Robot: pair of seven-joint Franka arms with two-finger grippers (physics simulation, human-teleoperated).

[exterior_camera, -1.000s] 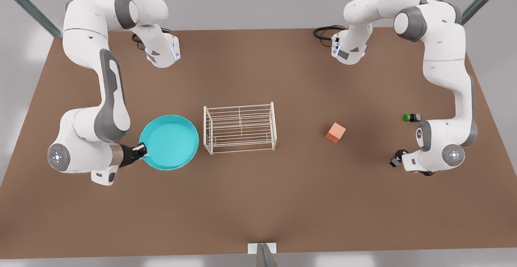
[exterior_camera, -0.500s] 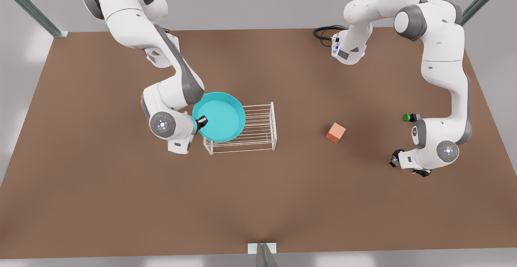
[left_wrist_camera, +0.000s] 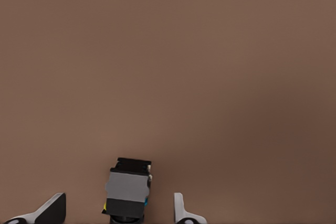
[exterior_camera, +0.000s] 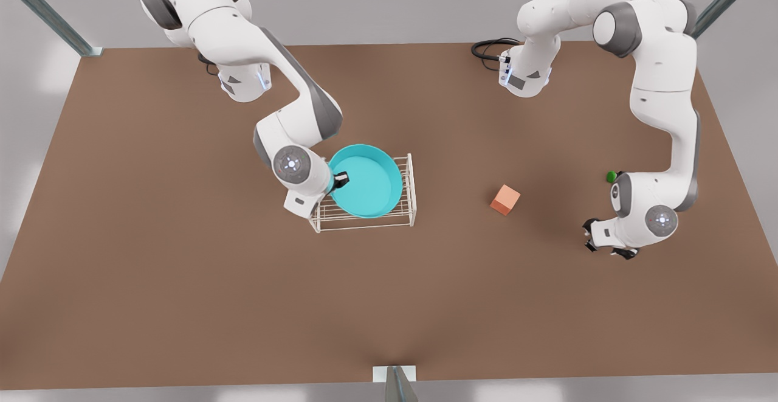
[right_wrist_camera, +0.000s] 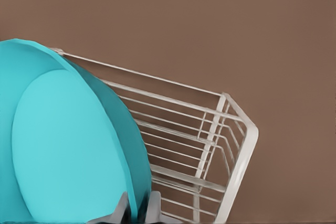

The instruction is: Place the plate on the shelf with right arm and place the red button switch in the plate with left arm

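Just changed: the right gripper [exterior_camera: 339,178] has carried the plate [exterior_camera: 366,180] from the bare table at the front view's left across onto the shelf [exterior_camera: 408,190], fingers clamped on its rim.
Meaning: plate over the top tier, I'd say not yet let go.
Left gripper: [exterior_camera: 598,241] has edged lower over the table [exterior_camera: 182,304]; fingers [left_wrist_camera: 181,211] apart either side of the switch [left_wrist_camera: 127,192].
Switch: long axis runs between the fingers; its cap can't be made out.
Plate: open face up, round, so no long axis.
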